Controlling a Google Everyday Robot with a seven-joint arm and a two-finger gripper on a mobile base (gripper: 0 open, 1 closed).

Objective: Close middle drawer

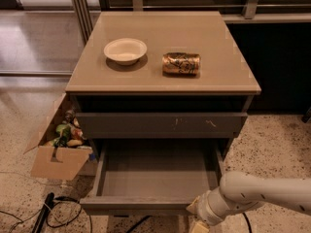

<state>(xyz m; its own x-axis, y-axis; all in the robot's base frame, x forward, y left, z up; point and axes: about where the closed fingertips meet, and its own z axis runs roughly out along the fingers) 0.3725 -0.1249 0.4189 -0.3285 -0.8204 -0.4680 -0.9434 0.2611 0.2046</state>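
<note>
Middle drawer (155, 174) stands pulled well out past the desk (160, 81) front edge. Gripper (198, 218) is low, just beside the drawer front, below the desk's front-right corner; open. Judgement: contact point is off-centre. Shift toward mid-front and push squarely toward the desk's back edge to avoid racking.

Front edge: middle drawer (138, 205) stands pulled out; floor ahead open at left & ctr.
Front-right corner: gripper (198, 219) low, just beside drawer front; arm (265, 193) blocks right side.
Tray: reachable from above; scratched drawer front (160, 125) caps its back end.
Left flank: cardboard box (56, 161) just beside cabinet, tight gap.
Floor, front-left: cables (43, 216).
Cabinet top: bowl (125, 50) & can (181, 63) apart, gap between.
</note>
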